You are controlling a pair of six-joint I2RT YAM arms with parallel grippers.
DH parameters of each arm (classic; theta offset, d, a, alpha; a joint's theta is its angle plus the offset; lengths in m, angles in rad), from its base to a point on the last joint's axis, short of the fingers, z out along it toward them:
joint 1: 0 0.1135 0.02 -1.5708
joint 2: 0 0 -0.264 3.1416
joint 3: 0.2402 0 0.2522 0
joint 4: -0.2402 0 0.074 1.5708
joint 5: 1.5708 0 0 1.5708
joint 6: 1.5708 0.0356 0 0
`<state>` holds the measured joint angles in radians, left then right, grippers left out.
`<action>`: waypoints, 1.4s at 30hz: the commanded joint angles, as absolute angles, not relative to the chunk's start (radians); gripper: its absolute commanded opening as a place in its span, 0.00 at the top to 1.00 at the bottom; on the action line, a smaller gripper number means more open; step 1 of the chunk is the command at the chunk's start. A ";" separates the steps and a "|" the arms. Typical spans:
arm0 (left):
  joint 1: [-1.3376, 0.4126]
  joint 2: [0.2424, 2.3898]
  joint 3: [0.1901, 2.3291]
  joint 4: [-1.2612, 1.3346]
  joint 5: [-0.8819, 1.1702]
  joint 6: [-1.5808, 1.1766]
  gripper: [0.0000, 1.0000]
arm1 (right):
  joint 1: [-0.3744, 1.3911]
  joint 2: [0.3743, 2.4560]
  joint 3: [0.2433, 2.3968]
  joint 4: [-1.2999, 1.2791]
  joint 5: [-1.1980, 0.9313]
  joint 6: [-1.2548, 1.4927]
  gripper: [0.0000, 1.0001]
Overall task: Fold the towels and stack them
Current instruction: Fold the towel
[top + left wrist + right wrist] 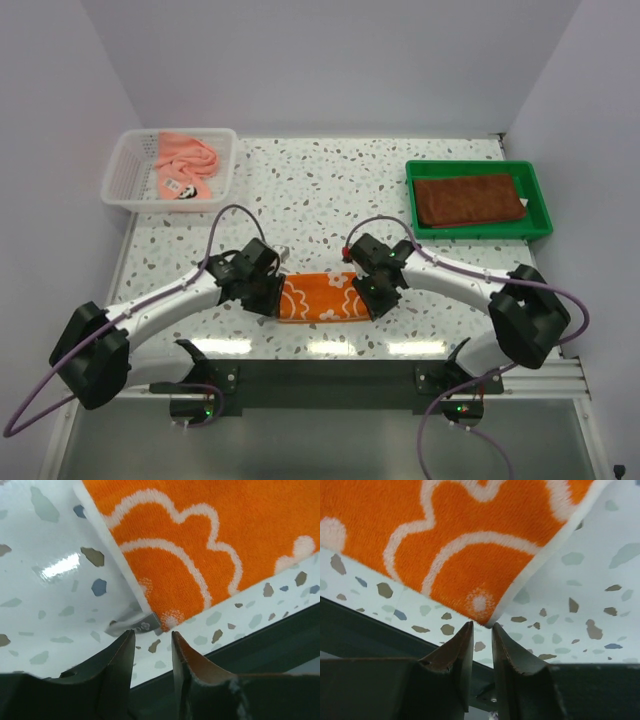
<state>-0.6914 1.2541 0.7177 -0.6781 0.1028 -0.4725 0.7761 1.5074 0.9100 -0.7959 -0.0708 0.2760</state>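
A fluffy orange towel [318, 298] with white flowers lies folded in a strip at the speckled worktop's [330, 190] near edge. At its ends the left gripper [152, 640] and right gripper [482, 630] stand slightly parted, holding nothing. A flat brown towel [470, 199] fills the green tray [478, 235]. A crumpled salmon towel [185, 155] sits in the white mesh basket [125, 180].

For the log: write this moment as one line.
orange towel on table; left pincer open at corner; right pincer open at corner

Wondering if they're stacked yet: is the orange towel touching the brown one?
Apart. The top view shows the orange towel near the front edge, the brown towel in the green tray, table between them.
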 commanded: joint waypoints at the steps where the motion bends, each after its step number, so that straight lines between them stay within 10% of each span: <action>1: -0.716 1.140 0.666 -0.646 0.143 -0.592 0.59 | 0.845 1.433 0.875 -0.795 -0.084 0.347 0.74; 19: -0.768 1.164 0.836 -0.520 0.005 -0.715 0.68 | 0.919 1.272 0.936 -0.660 0.172 0.584 0.74; 42: -0.856 1.238 0.534 -0.402 -0.026 -0.839 0.81 | 0.917 1.286 0.662 -0.474 0.118 0.696 0.75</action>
